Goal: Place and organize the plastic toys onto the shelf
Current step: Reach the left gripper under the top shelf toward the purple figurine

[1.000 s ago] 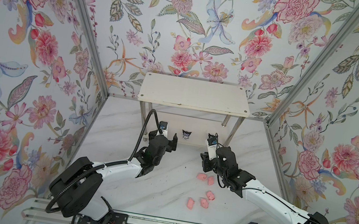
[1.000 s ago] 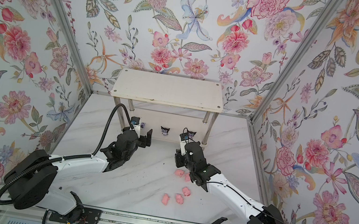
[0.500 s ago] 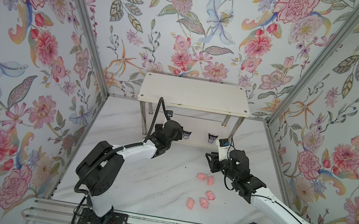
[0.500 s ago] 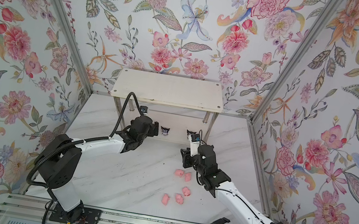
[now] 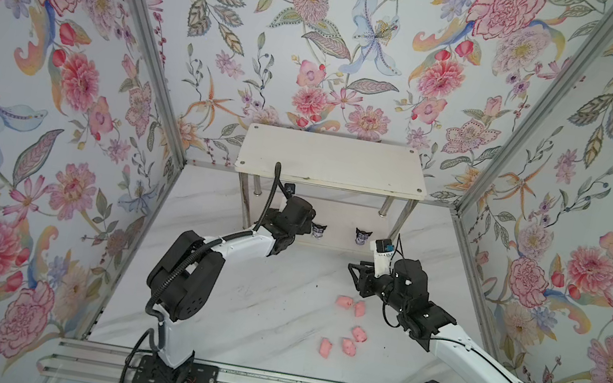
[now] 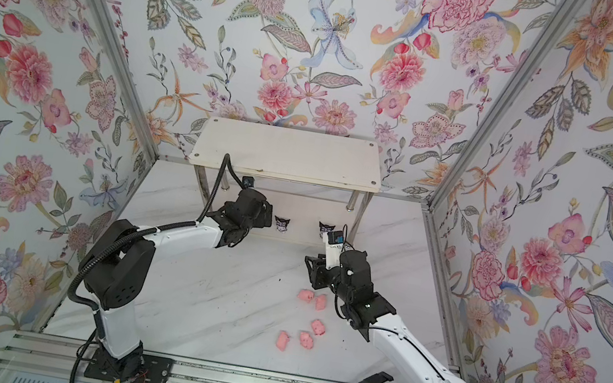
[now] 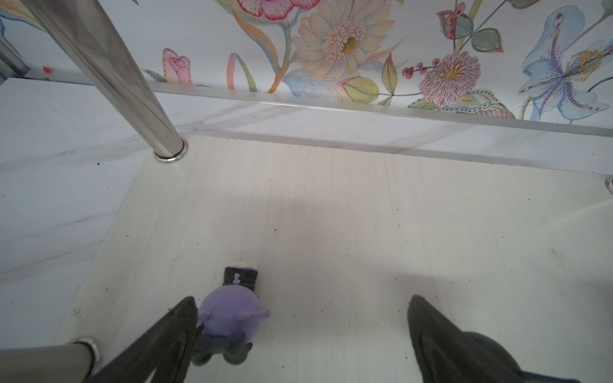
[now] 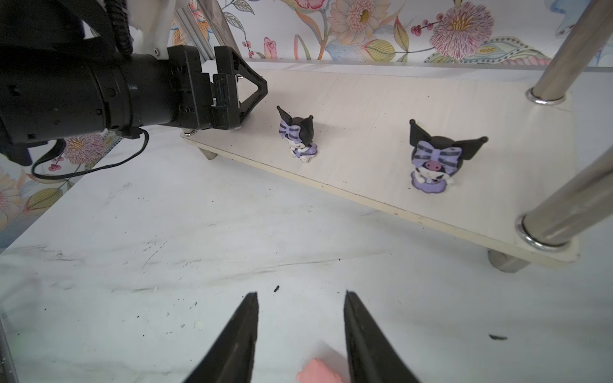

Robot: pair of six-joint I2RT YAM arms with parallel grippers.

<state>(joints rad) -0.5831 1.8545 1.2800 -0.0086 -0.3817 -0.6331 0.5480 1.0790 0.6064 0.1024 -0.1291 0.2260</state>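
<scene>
Left gripper [image 7: 300, 318], black and two-fingered, reaches in under the top board [image 5: 333, 159] of the small two-tier shelf [image 5: 397, 220] of white boards on chrome legs. The shelf stands at the back of the white marble-look table [image 5: 235, 307]. From where I stand its jaws are spread wide over the lower board [image 7: 331, 215], gripping nothing. A tiny purple-and-black cartoon figurine [image 7: 229, 318] sits on that board just beside one finger [image 7: 172, 335] (whether the two touch, and how the toy is posed, I cannot tell).

Further right on the same board, a second figurine [image 8: 298, 136] and a third figurine [image 8: 431, 159] stand upright near the front edge, well apart. Each has black ears and a striped purple bow.

Right again, in front of the shelf, the right gripper [image 8: 301, 295] hangs low over the table, jaws partly apart with nothing clamped. Five pink plastic pigs [image 5: 343, 302] lie scattered on the table, off the shelf. Two are just beside this gripper and three are nearer the table's front edge.
</scene>
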